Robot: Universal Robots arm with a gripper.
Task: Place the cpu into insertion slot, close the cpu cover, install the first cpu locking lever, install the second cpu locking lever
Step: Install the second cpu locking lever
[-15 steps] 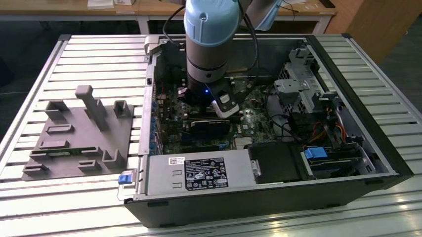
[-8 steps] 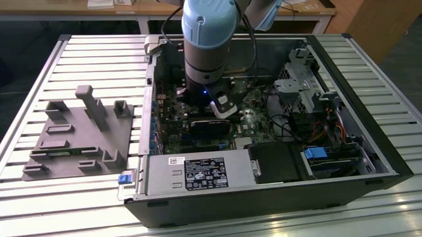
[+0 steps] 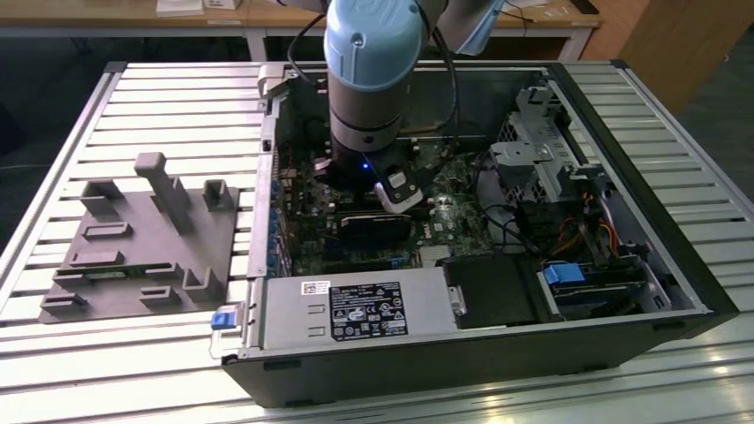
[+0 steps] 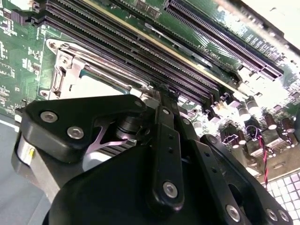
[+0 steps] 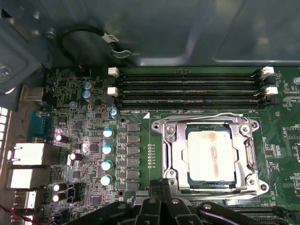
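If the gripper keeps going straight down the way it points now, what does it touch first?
Probably the cpu cover's near edge or a locking lever there; the gripper sits beside the cpu, not over it. Depth is unclear.

- The cpu (image 5: 209, 156) showed a pale silvery-beige face with a tan smear down its middle.
- The cpu cover (image 5: 174, 154) was bright silver.
- The circuit board (image 5: 281, 140) was green.
- The memory slots (image 5: 187, 89) were black with white end clips.
- The gripper (image 4: 164, 91) was black.
- The arm (image 3: 371, 71) was light blue and grey.
- The computer case (image 3: 471, 362) was black.
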